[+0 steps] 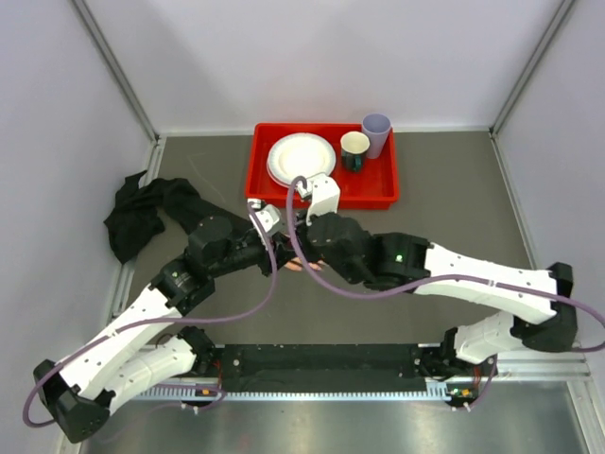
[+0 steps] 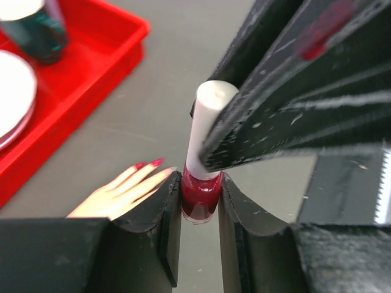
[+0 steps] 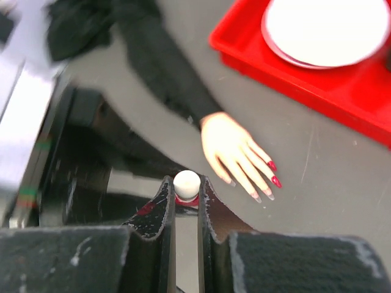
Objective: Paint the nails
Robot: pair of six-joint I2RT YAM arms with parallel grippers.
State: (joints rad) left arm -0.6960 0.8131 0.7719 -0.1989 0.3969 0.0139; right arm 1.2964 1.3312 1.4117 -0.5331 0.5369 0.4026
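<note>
The table is a flat, matt grey sheet, faintly scuffed, closed in by plain white walls with aluminium posts running down to its far corners.

The left gripper is clamped on the dark red glass of a nail polish bottle, which stands upright between its jaws. The right gripper is nearly closed beside the bottle's white cap.

Just beyond the right jaws and a little to their right, the mannequin hand lies palm down on the grey surface. The nails, two dark red and the rest bare, point away from its black sleeve. Seen from the left wrist, the fingertips lie just beside the left-hand jaw.

Further beyond both jaws a red tray sits at the far edge of the table, holding white plates, a dark cup and a lavender cup.
</note>
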